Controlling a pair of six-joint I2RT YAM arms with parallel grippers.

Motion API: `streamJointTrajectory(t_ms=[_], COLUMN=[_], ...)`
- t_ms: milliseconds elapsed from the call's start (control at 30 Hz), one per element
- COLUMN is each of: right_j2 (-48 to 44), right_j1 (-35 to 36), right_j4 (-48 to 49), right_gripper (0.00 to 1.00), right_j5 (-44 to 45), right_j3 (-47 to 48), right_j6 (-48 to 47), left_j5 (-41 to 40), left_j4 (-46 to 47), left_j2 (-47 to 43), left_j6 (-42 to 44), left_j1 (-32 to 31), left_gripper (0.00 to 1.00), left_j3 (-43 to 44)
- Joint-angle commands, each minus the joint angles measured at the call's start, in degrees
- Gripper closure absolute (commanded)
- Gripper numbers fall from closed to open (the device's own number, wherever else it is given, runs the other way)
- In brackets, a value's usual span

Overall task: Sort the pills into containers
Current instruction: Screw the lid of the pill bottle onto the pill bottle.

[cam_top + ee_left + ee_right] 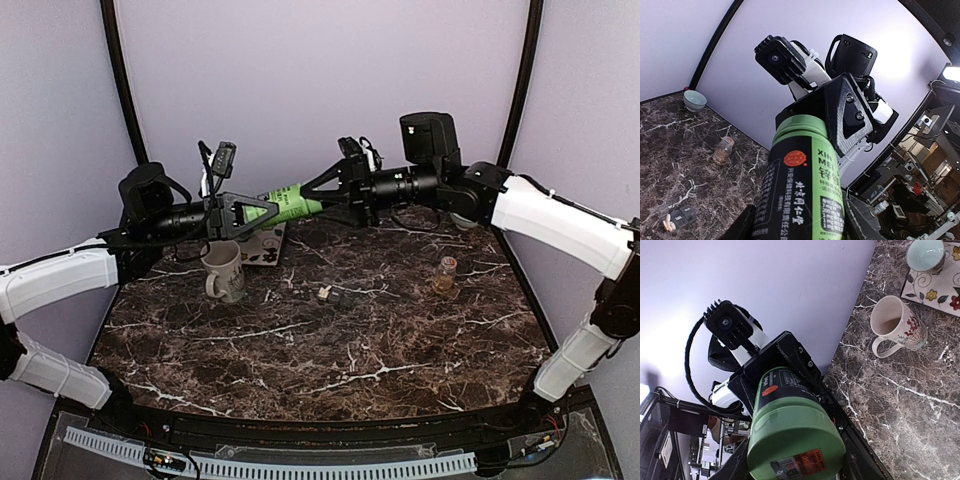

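my left end effector [266,209] clenched on the green bottle [292,205] body, my right end effector [318,192] on its cap end (twist-off next, I reckon) | bottle axis level, arm to arm, mid-air | containers [347,297] and loose pills [324,294] on worktop [300,360] below, farther from me, roughly between arms
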Motion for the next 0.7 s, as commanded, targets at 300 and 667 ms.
streamJointTrajectory(t_ms=[300, 667], right_j2=[3.49, 2.64], right_j1=[2.62, 2.55], right_j4=[12.57, 12.25], right_gripper=[0.94, 0.73], right_j5=[-2.05, 0.49], right_j3=[-5.40, -4.61], right_j6=[19.13, 21.77], left_j5=[-7.51, -6.12], left_j4=[2.34, 4.46], left_j2=[-4.94, -5.06], left_j6=[11.82, 10.77], left_j1=[-3.78, -3.66], left_gripper=[1.00, 1.00], left_j3=[-1.09, -3.31])
